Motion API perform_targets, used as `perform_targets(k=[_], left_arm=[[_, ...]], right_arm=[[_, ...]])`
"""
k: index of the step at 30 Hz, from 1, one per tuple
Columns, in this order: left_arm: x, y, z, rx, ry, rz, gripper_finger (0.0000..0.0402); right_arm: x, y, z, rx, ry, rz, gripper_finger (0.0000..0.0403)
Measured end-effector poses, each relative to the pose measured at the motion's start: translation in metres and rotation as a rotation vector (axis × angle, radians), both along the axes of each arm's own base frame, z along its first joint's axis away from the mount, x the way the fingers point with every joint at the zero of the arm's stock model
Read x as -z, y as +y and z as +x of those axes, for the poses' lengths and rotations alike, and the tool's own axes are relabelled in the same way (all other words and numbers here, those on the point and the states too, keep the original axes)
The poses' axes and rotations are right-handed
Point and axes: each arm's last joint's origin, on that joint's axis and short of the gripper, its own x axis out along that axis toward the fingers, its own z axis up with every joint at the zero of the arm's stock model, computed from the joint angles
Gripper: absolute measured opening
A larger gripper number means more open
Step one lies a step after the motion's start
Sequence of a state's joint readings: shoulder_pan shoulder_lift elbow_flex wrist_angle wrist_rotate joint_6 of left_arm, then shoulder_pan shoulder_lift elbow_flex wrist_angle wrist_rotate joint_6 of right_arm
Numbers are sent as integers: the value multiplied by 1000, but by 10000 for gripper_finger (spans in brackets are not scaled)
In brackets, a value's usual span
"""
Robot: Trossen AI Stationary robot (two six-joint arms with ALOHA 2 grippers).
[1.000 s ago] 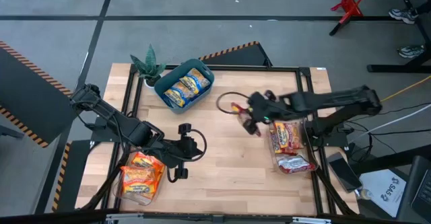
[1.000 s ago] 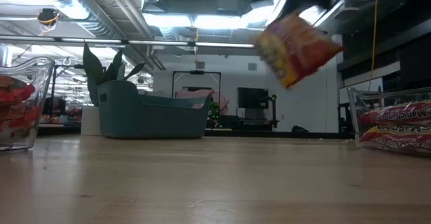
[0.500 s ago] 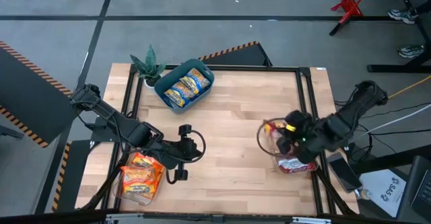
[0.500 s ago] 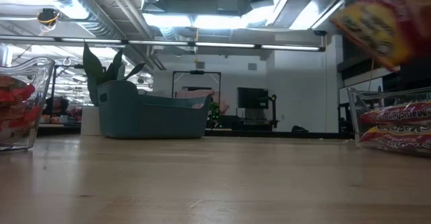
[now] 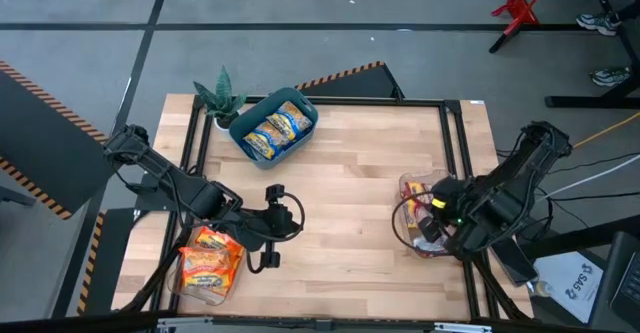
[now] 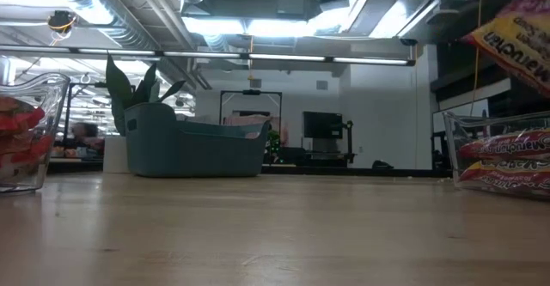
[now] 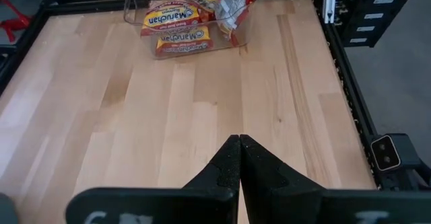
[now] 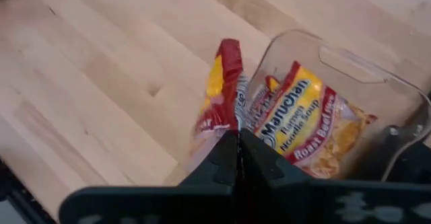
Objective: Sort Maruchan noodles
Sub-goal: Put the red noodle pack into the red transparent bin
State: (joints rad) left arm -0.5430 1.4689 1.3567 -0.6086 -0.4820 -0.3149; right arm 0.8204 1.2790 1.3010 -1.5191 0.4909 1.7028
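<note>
Right jaws (image 8: 237,146) pinched shut on edge of red-white Maruchan packet (image 8: 217,93); left jaws (image 7: 238,158) closed, empty, waiting lower left of high view.

Change: over last second right arm carried packet from counter (image 5: 340,223) centre to above clear tray, right (image 5: 411,188), lower right of high view. Judgement: release into tray due next.

Containers: right tray holds red-white roast beef packets (image 8: 306,126). Clear tray, left (image 5: 178,281), lower left, holds orange packets (image 5: 210,258). Teal bin (image 5: 247,111), upper centre-left, holds blue-and-yellow packets (image 5: 275,130).
</note>
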Motion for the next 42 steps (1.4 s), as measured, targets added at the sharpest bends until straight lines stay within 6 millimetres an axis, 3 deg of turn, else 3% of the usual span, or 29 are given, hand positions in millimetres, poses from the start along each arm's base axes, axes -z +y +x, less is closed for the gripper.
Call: perform_targets(k=[17,32,37,42], left_arm=[[0,3,1,-6,1,11,0],[0,10,5,-23,2,39,0],[0,10,5,-22,2,39,0],[0,10,5,-22,3,39,0]], right_arm=[[43,-6,-6,14,183,-55,0],[41,-38,10,-30,259,-199,3],[41,-49,16,-51,331,-176,32],[41,-57,20,-82,366,-188,93]])
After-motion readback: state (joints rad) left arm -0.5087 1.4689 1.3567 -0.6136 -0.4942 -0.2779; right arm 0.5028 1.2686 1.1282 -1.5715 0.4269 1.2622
